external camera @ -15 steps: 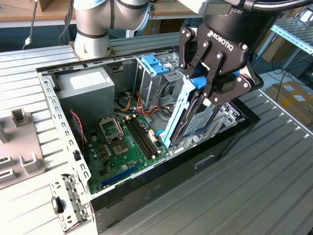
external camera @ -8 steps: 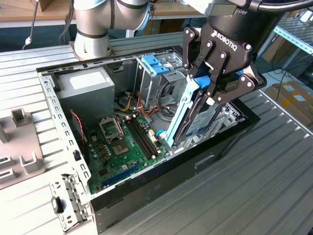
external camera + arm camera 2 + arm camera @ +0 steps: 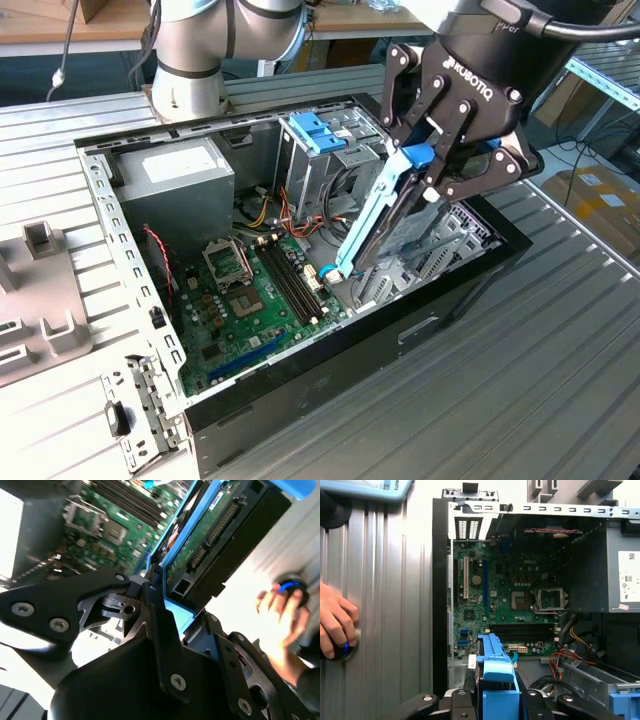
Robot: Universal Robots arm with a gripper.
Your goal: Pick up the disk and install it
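Pincer (image 3: 432, 170) clamped on the tilted disk (image 3: 374, 218), held over the open computer case (image 3: 330, 372), at 2 o'clock from the motherboard (image 3: 255, 295) in the exterior view.

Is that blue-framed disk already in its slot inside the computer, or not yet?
Not yet: the end effector holds the disk by its upper end, steeply tilted above the open computer case.

In the exterior view the gripper (image 3: 425, 165) hides the upper end of the disk (image 3: 375, 222). A person's hand (image 3: 280, 614) is blurred in the second wrist view, edge-cropped in the first wrist view.
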